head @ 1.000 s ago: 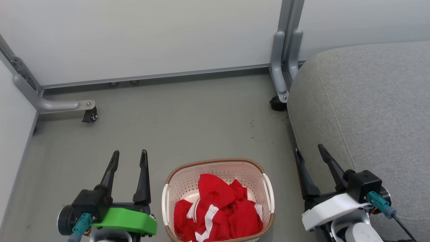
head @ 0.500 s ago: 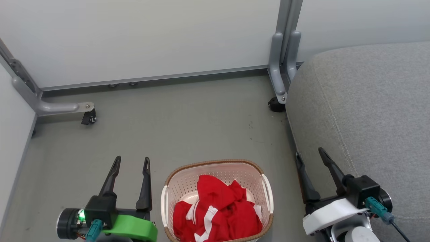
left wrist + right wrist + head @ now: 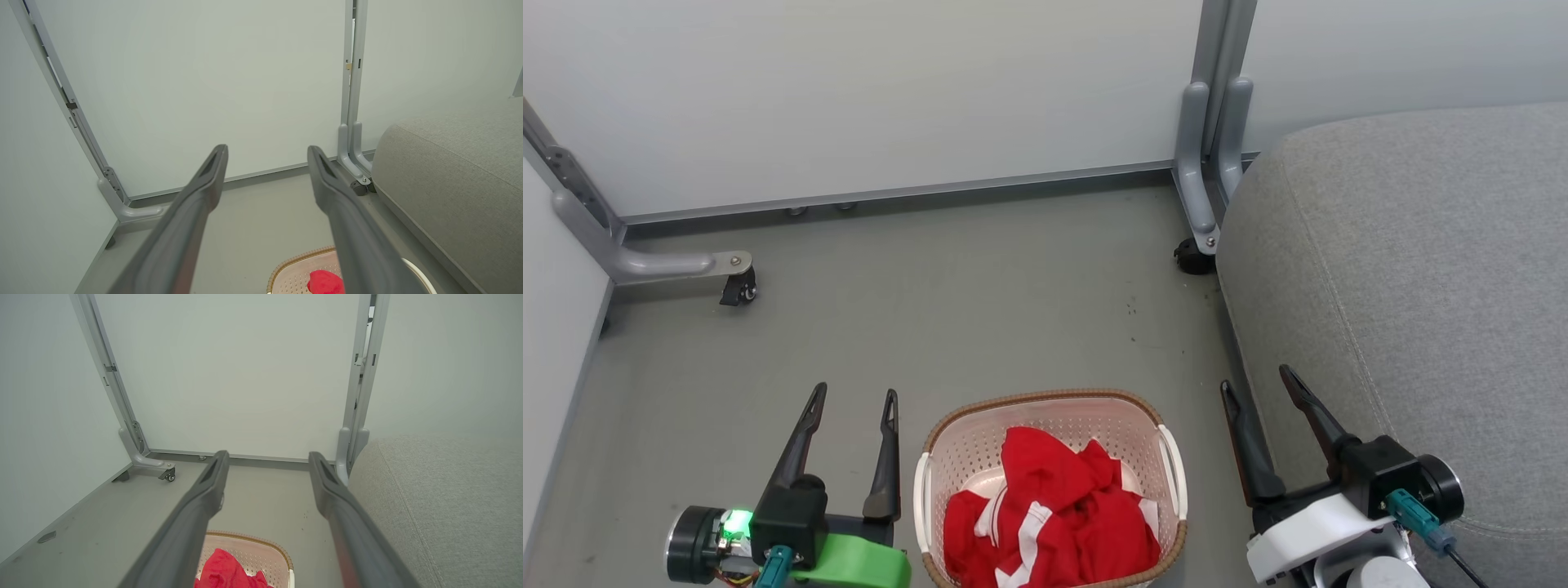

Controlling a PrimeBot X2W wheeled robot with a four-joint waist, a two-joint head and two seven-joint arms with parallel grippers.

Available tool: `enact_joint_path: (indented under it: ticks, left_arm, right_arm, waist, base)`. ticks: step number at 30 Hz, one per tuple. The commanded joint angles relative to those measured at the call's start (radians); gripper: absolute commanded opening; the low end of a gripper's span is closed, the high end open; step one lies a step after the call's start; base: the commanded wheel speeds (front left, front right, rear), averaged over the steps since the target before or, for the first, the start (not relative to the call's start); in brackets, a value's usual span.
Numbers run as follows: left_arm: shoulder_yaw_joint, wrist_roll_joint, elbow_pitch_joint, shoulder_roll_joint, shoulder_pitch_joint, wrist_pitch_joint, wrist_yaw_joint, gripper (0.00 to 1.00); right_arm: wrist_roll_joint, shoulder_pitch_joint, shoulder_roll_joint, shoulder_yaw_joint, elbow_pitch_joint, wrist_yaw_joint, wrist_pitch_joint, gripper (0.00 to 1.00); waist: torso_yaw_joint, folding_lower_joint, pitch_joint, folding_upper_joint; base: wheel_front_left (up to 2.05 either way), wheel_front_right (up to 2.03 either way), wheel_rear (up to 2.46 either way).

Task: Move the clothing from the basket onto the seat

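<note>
Red clothing (image 3: pixel 1049 518) with white stripes lies bunched in the cream perforated basket (image 3: pixel 980 433) on the floor at the bottom centre of the head view. The grey seat (image 3: pixel 1405 278) rises to the basket's right. My left gripper (image 3: pixel 854 398) hangs open just left of the basket, holding nothing. My right gripper (image 3: pixel 1255 380) stands open between basket and seat, also holding nothing. In the left wrist view the basket (image 3: pixel 292 273) and a red tip of clothing (image 3: pixel 322 281) peek in at the bottom. The right wrist view has the clothing (image 3: pixel 222 571) low down and the seat (image 3: pixel 441 498) at right.
Pale partition panels close off the back and left. Their grey metal feet on castors (image 3: pixel 737 286) (image 3: pixel 1194 257) stand on the grey floor (image 3: pixel 980 302), one right against the seat's far corner. Bare floor stretches ahead of the basket.
Both grippers have drawn back toward the bottom of the head view, the left one turning slightly right. The camera shifted a little. Basket and clothing lie as before.
</note>
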Motion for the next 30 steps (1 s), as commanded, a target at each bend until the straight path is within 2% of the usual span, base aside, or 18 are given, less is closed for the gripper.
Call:
enact_joint_path:
  ticks: [1,19,30]
  left_arm:
    - [0.002,0.011,0.001,-0.001,0.011,-0.003,-0.004,1.00]
    - [0.013,0.017,0.017,-0.006,0.018,-0.003,-0.011,1.00]
    - [0.004,0.011,0.042,-0.009,0.026,-0.003,-0.019,1.00]
  right_arm:
    - [0.006,0.002,-0.004,-0.002,0.002,0.000,-0.005,1.00]
    - [0.004,0.000,-0.004,0.023,0.012,0.000,-0.005,1.00]
    - [-0.001,0.003,-0.004,0.000,0.037,0.000,-0.005,1.00]
  waist:
    - [0.000,0.0000,0.000,0.0000]
    - [-0.012,0.0000,-0.011,0.0000]
    - [-0.035,0.0000,0.003,0.0000]
  base:
    - [0.00,0.00,0.00]
    - [0.00,0.00,0.00]
    - [0.00,0.00,0.00]
